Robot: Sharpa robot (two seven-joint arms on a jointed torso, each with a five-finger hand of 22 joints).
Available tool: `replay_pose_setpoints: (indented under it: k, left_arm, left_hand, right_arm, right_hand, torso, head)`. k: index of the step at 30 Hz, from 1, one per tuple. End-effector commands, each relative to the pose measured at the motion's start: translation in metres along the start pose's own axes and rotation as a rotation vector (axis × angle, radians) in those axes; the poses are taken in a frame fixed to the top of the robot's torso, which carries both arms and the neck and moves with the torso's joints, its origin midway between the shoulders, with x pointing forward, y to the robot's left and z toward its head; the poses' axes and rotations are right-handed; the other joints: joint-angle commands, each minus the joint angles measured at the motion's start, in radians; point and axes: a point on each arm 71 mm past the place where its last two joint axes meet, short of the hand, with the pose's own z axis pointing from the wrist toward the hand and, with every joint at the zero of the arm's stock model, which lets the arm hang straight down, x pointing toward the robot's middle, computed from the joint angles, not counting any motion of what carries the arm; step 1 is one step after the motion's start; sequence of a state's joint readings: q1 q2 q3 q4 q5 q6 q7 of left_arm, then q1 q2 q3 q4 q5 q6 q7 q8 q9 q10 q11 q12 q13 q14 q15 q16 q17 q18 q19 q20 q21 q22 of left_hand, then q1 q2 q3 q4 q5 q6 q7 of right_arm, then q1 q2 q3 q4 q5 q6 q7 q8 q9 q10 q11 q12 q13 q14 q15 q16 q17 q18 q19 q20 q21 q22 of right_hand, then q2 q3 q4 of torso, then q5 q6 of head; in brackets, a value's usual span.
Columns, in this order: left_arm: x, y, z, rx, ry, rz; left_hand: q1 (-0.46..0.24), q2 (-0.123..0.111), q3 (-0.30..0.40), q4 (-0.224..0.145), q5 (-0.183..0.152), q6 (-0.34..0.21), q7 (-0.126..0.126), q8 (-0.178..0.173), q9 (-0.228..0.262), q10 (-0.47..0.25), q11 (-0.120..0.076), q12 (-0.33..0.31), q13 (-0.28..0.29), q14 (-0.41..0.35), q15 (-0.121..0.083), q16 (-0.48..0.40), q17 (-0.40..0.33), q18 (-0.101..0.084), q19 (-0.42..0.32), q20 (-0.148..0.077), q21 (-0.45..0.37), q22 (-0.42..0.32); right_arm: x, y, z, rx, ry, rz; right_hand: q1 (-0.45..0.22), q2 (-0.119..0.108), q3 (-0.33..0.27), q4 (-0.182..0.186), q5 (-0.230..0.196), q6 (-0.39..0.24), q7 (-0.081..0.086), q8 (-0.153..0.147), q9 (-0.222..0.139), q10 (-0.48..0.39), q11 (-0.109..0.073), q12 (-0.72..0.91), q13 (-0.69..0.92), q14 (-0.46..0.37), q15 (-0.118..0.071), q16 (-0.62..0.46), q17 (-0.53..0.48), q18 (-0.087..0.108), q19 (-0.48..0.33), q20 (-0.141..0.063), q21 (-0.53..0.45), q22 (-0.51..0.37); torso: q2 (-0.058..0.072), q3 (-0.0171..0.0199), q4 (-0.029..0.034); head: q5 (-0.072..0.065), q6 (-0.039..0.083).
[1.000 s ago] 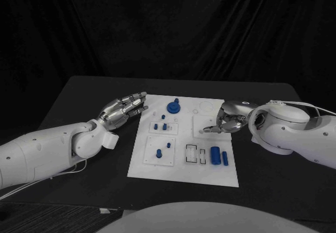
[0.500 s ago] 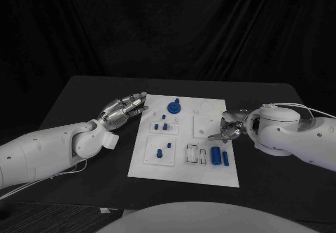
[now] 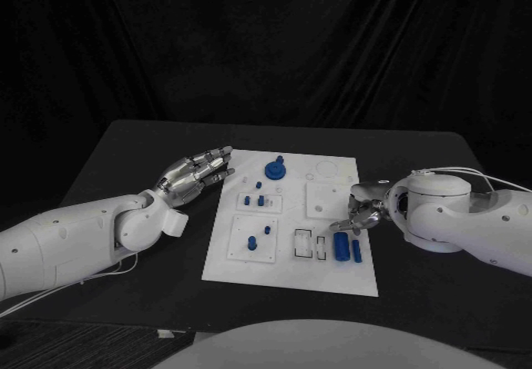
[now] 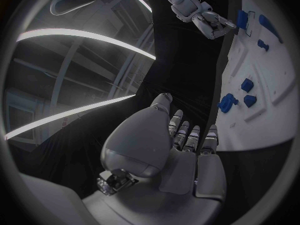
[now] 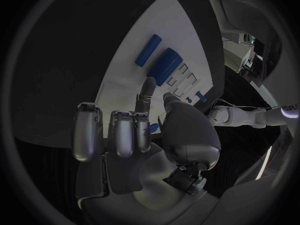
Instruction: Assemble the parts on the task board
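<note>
White task board point(image 3: 290, 265) lies flat mid-counter point(image 3: 133, 146), a long rectangle with raised square plates and slots. Small blue parts on it: a round knobbed piece point(image 3: 274, 167) near the far edge, short pegs point(image 3: 254, 201) on a small plate below it, a peg point(image 3: 251, 245) on the near-left plate, and two cylinders, a fat one point(image 3: 340, 248) and a thin one point(image 3: 357, 250), lying side by side near the right edge beside rectangular slots.

Right hand point(image 3: 357, 217) hovers over the board's right edge, just beyond the two cylinders, fingers pointing down toward them; right wrist view shows three fingers curled in, one finger point(image 5: 146, 92) and the thumb reaching toward the fat cylinder point(image 5: 165, 67), nothing visibly held. Contact with the board cannot be told.

Left hand point(image 3: 197, 174) sits just off the board's left edge near the far corner, fingers straight and close together, holding nothing, fingertips next to the board rim. In the left wrist view the blue pegs point(image 4: 248, 85) lie on the board beyond its fingers point(image 4: 190, 137).
</note>
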State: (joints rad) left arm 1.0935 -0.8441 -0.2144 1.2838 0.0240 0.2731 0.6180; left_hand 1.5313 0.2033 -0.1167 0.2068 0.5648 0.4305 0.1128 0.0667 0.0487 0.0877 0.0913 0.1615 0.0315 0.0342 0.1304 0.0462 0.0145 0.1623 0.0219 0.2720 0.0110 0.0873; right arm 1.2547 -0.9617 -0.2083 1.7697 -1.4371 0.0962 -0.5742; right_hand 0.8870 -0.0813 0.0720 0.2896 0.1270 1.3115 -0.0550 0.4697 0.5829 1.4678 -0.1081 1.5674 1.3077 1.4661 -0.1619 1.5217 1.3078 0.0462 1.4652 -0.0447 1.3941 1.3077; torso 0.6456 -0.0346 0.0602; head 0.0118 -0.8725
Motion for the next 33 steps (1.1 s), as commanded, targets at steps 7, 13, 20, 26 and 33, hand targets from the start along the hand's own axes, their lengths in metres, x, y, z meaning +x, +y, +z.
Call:
replay_pose_setpoints:
  k: [7, 13, 20, 26, 33]
  left_arm:
    - [0.002, 0.0, 0.001, 0.016, 0.01, -0.014]
    - [0.001, 0.001, 0.001, 0.014, 0.011, -0.016]
    - [0.001, 0.003, 0.0, 0.009, 0.013, -0.019]
    - [0.001, 0.005, -0.001, 0.004, 0.013, -0.023]
    - [0.001, 0.008, -0.002, -0.002, 0.012, -0.026]
  left_hand:
    - [0.003, -0.002, 0.006, -0.001, 0.003, -0.003, 0.005, 0.003, 0.001, -0.005, 0.001, -0.006, -0.001, -0.005, 0.004, 0.005, 0.001, 0.018, 0.0, 0.003, 0.004, -0.002]
    - [0.003, -0.003, 0.006, -0.002, 0.003, -0.003, 0.005, 0.003, 0.001, -0.005, 0.001, -0.006, -0.002, -0.005, 0.004, 0.005, 0.001, 0.018, 0.0, 0.003, 0.004, -0.003]
    - [0.002, -0.005, 0.006, -0.002, 0.003, -0.005, 0.006, 0.003, 0.001, -0.006, 0.001, -0.006, -0.002, -0.006, 0.005, 0.005, 0.001, 0.018, -0.001, 0.004, 0.004, -0.004]
    - [0.002, -0.005, 0.006, -0.002, 0.003, -0.005, 0.006, 0.003, 0.001, -0.006, 0.001, -0.006, -0.002, -0.006, 0.005, 0.005, 0.001, 0.018, -0.001, 0.004, 0.004, -0.004]
    - [0.003, -0.005, 0.007, -0.003, 0.004, -0.006, 0.006, 0.003, 0.001, -0.006, 0.002, -0.006, -0.002, -0.006, 0.005, 0.004, 0.0, 0.018, -0.001, 0.004, 0.003, -0.005]
  right_arm:
    - [0.013, 0.0, -0.002, 0.02, 0.032, 0.004]
    - [0.018, 0.001, -0.001, 0.018, 0.034, 0.014]
    - [0.02, 0.004, 0.0, 0.008, 0.014, 0.034]
    - [0.022, 0.008, 0.002, 0.002, 0.015, 0.036]
    - [0.028, 0.013, 0.006, -0.005, 0.029, 0.033]
  right_hand:
    - [-0.01, 0.006, -0.005, 0.002, 0.002, -0.055, 0.019, -0.062, -0.009, 0.103, 0.006, 0.003, 0.263, 0.084, 0.009, -0.004, 0.156, -0.007, 0.049, 0.004, 0.004, 0.211]
    - [-0.012, 0.0, -0.008, 0.002, 0.002, -0.087, 0.036, -0.117, -0.022, 0.103, 0.02, 0.003, 0.263, 0.083, 0.021, -0.007, 0.15, -0.004, 0.044, 0.014, -0.006, 0.207]
    - [-0.011, -0.005, -0.008, 0.002, 0.003, -0.1, 0.043, -0.138, -0.027, 0.103, 0.027, 0.003, 0.263, 0.081, 0.026, -0.01, 0.144, -0.002, 0.04, 0.019, -0.015, 0.204]
    - [-0.01, -0.011, -0.01, 0.003, 0.004, -0.097, 0.044, -0.138, -0.024, 0.103, 0.028, 0.003, 0.263, 0.08, 0.027, -0.014, 0.137, 0.0, 0.038, 0.02, -0.022, 0.202]
    - [0.084, -0.026, 0.006, -0.009, 0.081, -0.139, 0.055, -0.158, 0.016, 0.103, 0.037, 0.003, 0.263, 0.078, 0.036, -0.02, 0.129, 0.002, 0.033, 0.029, -0.034, 0.198]
  torso:
    - [0.0, 0.0001, -0.0007]
    - [-0.001, -0.0005, -0.0002]
    - [0.0, 0.0003, -0.0001]
    - [0.0, 0.0001, -0.0003]
    - [0.001, 0.0004, -0.0001]
  head:
    - [0.004, 0.0]
    - [0.006, 0.0]
    - [0.005, 0.0]
    - [0.006, 0.0]
    - [0.01, 0.0]
